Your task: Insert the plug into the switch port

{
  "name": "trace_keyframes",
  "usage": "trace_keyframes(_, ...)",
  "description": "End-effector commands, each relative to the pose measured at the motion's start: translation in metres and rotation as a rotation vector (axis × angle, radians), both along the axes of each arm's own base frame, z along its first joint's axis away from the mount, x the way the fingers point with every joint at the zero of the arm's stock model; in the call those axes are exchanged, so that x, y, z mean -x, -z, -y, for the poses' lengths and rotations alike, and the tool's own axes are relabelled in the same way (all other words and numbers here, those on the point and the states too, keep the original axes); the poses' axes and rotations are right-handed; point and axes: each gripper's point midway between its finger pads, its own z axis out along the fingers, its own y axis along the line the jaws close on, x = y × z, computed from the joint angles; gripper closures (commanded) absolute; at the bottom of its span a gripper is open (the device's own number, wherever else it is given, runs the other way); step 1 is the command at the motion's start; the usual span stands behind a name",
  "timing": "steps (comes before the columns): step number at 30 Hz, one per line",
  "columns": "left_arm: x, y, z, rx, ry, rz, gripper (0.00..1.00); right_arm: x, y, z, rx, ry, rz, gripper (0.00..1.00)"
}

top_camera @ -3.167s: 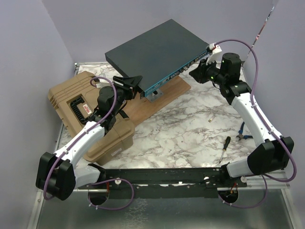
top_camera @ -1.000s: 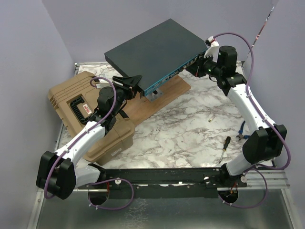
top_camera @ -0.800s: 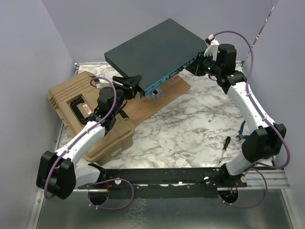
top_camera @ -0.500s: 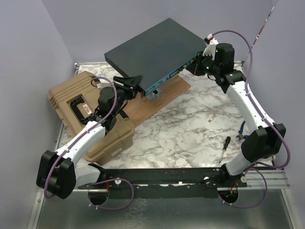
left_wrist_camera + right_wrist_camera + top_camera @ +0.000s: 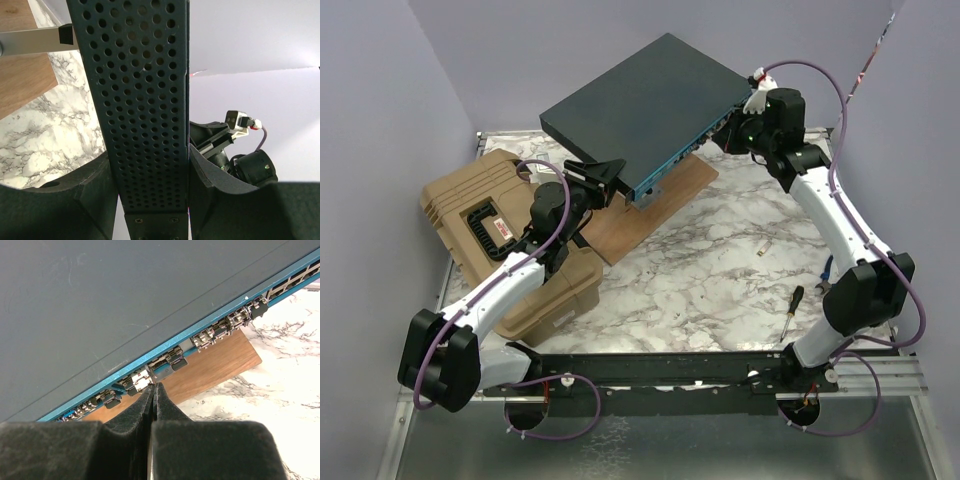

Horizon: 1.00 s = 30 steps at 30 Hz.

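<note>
Near edge: small black-handled screwdriver (image 5: 790,312) lies on the white-grey marble tabletop (image 5: 720,270), right side, with a blue-handled hand tool (image 5: 826,280) just beyond it, too small to identify. Left side: tan ribbed plastic case (image 5: 470,200) lies flat, and the left arm reaches over its near corner. Left gripper (image 5: 603,175) is clamped on the near-left corner of the wide flat dark grey metal switch (image 5: 640,100). In the left wrist view both black fingers (image 5: 97,180) press against the switch's perforated side panel (image 5: 145,100), one on each side. The switch sits raised, its ends about level, above a brown wooden board (image 5: 665,200) that lies on the marble, and reaches back toward the purple rear wall. Its thin teal-blue front face (image 5: 172,346) faces the arms, with a row of small dark ports (image 5: 172,359) along it. Far right: right gripper (image 5: 154,386) has its fingers pressed together, tips right at the port row near the switch's right end. No plug can be made out between the fingers, so I cannot tell whether anything is pinched there.
</note>
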Motion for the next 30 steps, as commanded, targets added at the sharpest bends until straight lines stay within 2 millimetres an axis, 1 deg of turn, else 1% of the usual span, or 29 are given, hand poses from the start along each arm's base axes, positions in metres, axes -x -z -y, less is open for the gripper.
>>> trace_keyframes(1, 0.022, 0.023, 0.015, -0.091, 0.113, -0.025, 1.00, 0.013, -0.043, -0.109, -0.158, -0.321, 0.210, 0.95)
trace_keyframes(3, 0.022, 0.023, 0.012, -0.089, 0.099, -0.026, 1.00, 0.016, -0.034, -0.097, -0.084, -0.301, 0.233, 0.93)
trace_keyframes(5, 0.020, 0.021, 0.009, -0.086, 0.081, -0.022, 1.00, 0.018, -0.022, -0.081, -0.019, -0.286, 0.219, 0.92)
trace_keyframes(8, 0.017, 0.016, 0.003, -0.084, 0.058, -0.013, 1.00, 0.018, -0.011, -0.046, -0.008, -0.256, 0.202, 0.89)
trace_keyframes(10, 0.014, 0.014, -0.001, -0.091, 0.044, -0.011, 1.00, 0.021, -0.013, -0.023, -0.032, -0.262, 0.234, 0.83)
trace_keyframes(11, 0.012, 0.013, -0.004, -0.093, 0.039, -0.011, 1.00, 0.026, -0.015, -0.017, -0.038, -0.282, 0.267, 0.78)
trace_keyframes(13, 0.010, 0.012, -0.011, -0.096, 0.025, -0.014, 1.00, 0.035, -0.016, -0.010, -0.024, -0.322, 0.334, 0.65)
trace_keyframes(14, 0.009, 0.012, -0.014, -0.099, 0.016, -0.014, 1.00, 0.039, -0.018, -0.010, -0.003, -0.341, 0.373, 0.60)
trace_keyframes(17, 0.006, 0.011, -0.023, -0.106, -0.005, -0.018, 1.00, 0.047, -0.019, -0.011, 0.033, -0.385, 0.459, 0.52)
trace_keyframes(20, 0.006, 0.010, -0.025, -0.110, -0.009, -0.020, 1.00, 0.049, -0.018, -0.011, 0.083, -0.408, 0.536, 0.48)
trace_keyframes(22, 0.006, 0.008, -0.025, -0.108, -0.006, -0.016, 1.00, 0.043, -0.019, -0.003, 0.113, -0.352, 0.567, 0.46)
trace_keyframes(26, 0.007, 0.006, -0.025, -0.109, -0.007, -0.016, 1.00, 0.038, -0.024, 0.016, 0.136, -0.253, 0.658, 0.42)
trace_keyframes(30, 0.007, 0.006, -0.024, -0.111, -0.001, -0.016, 1.00, 0.035, -0.024, 0.023, 0.122, -0.252, 0.696, 0.41)
